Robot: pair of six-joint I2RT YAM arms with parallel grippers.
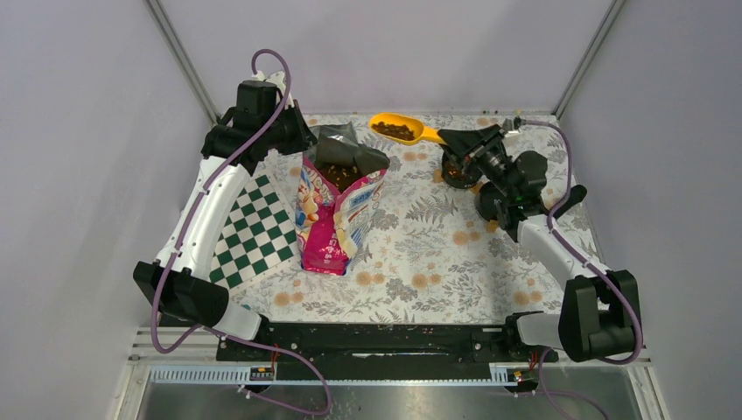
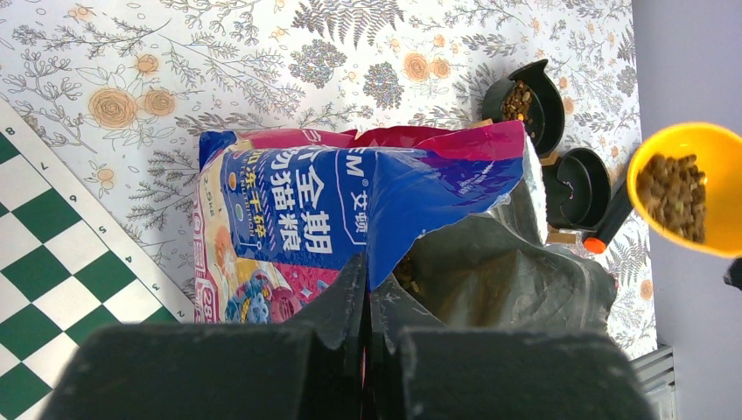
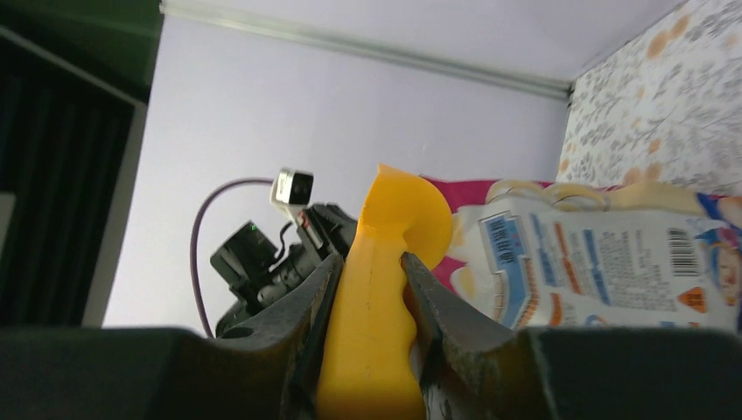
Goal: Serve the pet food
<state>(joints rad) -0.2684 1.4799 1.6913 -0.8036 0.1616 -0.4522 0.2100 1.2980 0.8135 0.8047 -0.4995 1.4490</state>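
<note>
R gripper (image 3: 372,289) is clamped on the handle of the orange scoop (image 1: 398,129). Its long axis runs left-right along the far side, cup end pointing left twd the bag (image 1: 332,210), away from the fingers. The pet food (image 1: 395,130) sits heaped in that cup; the empty black bowl (image 2: 577,188) lies just right of it and nearer, by the R arm. L gripper (image 2: 366,297) pinches the bag's torn lip tight, so pouring looks like R's job.

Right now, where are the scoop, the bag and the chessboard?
scoop (image 2: 691,138): left wrist view, upper yellow rim.
bag (image 1: 328,241): top view, pink front panel.
chessboard (image 1: 258,232): top view, middle squares.
</note>
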